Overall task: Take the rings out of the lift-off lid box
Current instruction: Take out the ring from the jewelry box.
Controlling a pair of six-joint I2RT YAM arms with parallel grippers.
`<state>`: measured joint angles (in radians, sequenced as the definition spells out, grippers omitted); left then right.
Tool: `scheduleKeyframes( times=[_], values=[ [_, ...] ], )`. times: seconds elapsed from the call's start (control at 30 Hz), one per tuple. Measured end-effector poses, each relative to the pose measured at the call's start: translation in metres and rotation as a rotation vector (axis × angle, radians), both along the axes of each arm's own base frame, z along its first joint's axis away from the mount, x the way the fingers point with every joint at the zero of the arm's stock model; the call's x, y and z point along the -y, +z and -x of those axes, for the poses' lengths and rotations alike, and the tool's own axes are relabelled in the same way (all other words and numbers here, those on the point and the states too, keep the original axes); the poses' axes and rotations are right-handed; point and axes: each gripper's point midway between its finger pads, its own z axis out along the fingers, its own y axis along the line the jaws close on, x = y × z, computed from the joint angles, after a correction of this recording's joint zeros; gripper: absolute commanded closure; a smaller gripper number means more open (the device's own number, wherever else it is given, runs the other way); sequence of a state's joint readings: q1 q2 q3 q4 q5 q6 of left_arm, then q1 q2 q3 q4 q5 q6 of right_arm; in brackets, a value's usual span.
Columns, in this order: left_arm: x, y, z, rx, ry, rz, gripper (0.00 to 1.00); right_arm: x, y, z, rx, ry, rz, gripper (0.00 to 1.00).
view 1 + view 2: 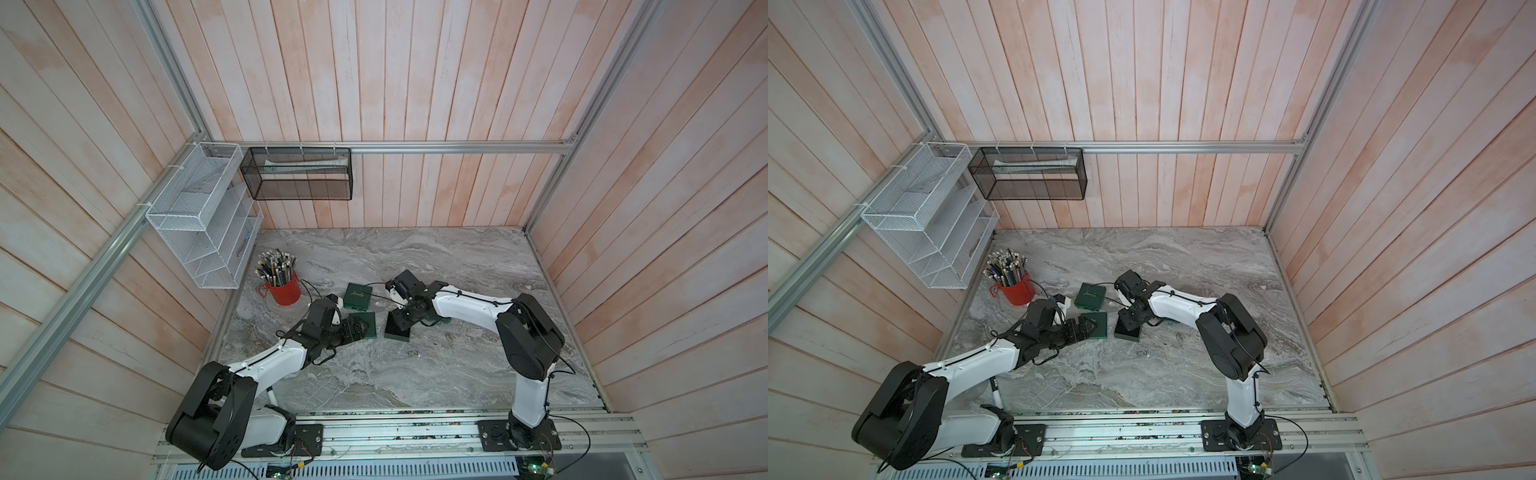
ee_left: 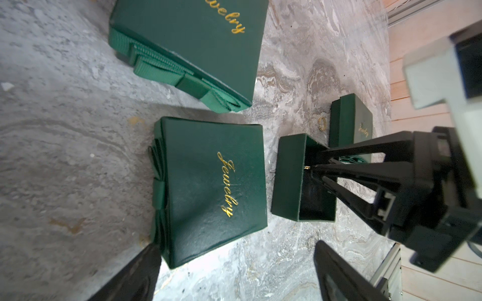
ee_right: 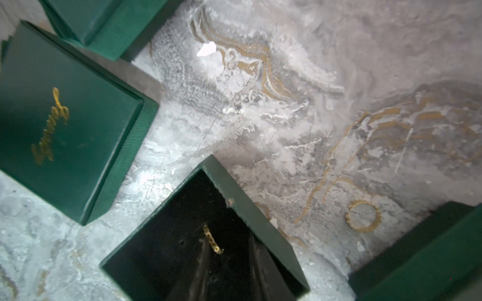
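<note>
- Fingers of right gripper [image 3: 229, 242] are down inside open box [image 3: 250, 208], jaws narrow, small gap showing between them.
- boxed ring [image 3: 212, 239] stands on edge in there, right at one fingertip [image 3: 202, 265]. Can't tell if it's pinched or only touching.
- left wrist view shows the same gold glint at that tip, just above the box rim.
- loose ring [image 3: 363, 215] lies flat on table [image 3: 287, 104], outside the box off its far-right corner and just left of lid [image 3: 430, 255]. It's apart from the fingers.
- lid sits right of open box, top up, gold script showing.
- left gripper [image 2: 237, 246] has jaws wide, at the near-left edge of closed box [image 2: 214, 187], which sits just left of open box.
- far box [image 1: 359, 296] is closed too, behind that one. Red cup [image 1: 286, 291] of pencils is at far left.
- white scrap [image 3: 206, 49] lies on bare table, well apart from both rings.
</note>
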<state>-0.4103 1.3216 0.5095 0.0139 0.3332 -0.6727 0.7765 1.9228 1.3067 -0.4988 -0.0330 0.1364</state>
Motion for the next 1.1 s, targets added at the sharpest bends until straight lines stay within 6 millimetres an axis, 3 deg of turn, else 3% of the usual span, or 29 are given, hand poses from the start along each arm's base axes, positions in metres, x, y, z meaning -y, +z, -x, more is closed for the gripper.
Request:
scheduleKeyframes(
  times=[0.27,0.47,0.8,1.1],
  values=[
    [0.000,0.000,0.000,-0.001,0.000,0.000,0.07,-0.003,0.000,0.001,0.005,0.032,-0.007,0.79],
    [-0.001,-0.002,0.002,-0.013,0.000,-0.006,0.07,-0.010,-0.003,0.004,0.018,0.054,-0.001,0.99],
    [0.000,0.011,0.004,0.005,0.007,0.013,0.12,-0.010,-0.003,0.002,0.027,-0.002,0.007,1.00],
    [0.043,0.023,0.005,0.013,-0.069,0.056,0.17,0.007,-0.001,-0.005,-0.065,-0.231,-0.077,1.00]
  ],
)
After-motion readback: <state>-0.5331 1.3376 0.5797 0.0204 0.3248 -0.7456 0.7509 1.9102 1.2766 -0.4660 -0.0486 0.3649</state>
